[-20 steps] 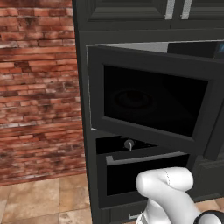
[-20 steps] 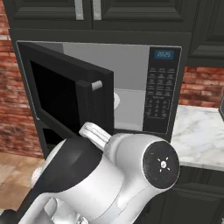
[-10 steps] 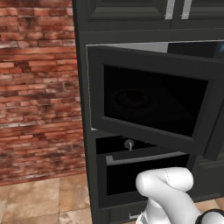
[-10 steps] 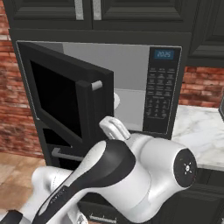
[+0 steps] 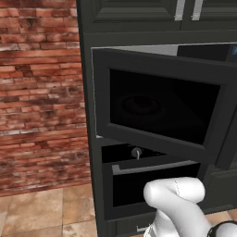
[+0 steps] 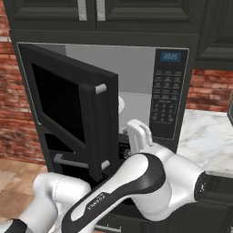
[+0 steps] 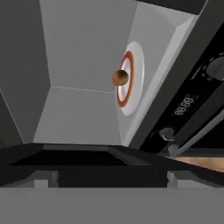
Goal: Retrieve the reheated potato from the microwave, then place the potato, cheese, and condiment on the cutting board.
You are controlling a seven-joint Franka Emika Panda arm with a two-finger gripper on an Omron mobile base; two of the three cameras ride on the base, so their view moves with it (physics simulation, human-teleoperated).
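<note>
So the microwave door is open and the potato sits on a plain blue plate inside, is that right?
Not quite. The microwave door is open and the potato is inside, but its plate is white with a red ring, not blue. The hand view shows it.

potato [image 7: 120,78]: brown, on plate | microwave [image 6: 170,98]: door open

The arm [image 6: 150,182] bends up and forward, wrist raised; the gripper's [image 7: 112,178] jaws stand wide apart, holding nothing.
</note>
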